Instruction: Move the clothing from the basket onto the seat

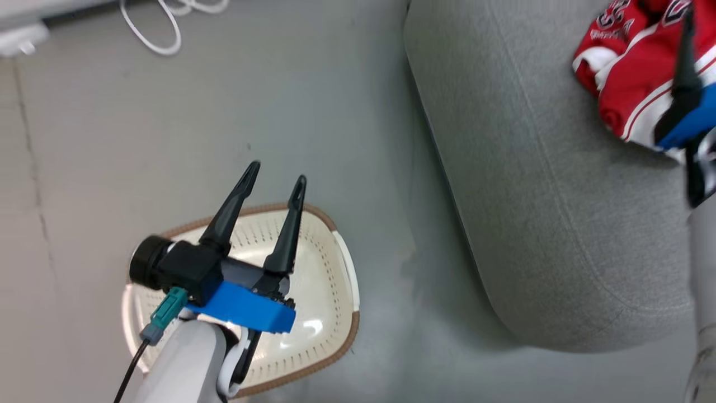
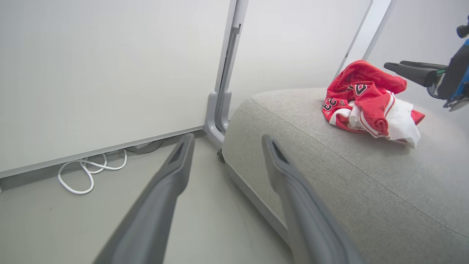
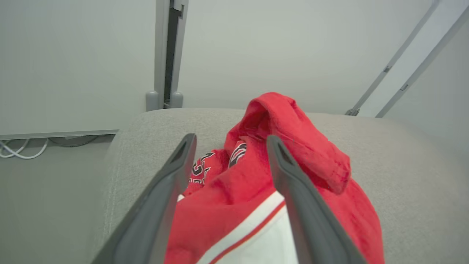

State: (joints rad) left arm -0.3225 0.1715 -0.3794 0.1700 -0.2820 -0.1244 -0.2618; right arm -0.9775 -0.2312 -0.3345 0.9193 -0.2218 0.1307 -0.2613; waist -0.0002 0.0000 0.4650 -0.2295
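- The red sports jersey with white trim [image 3: 293, 157] lies bunched on the light grey fabric sofa [image 1: 559, 224]. I judge the step now is a clean retreat: draw my right hand [image 3: 231, 138] back from the jersey so no finger snags a fold.
- That hand is spread wide above the jersey, pinching nothing; it is clear of the cloth.
- My left hand [image 1: 278, 172] is spread and empty above the cream perforated plastic basket [image 1: 327, 280].
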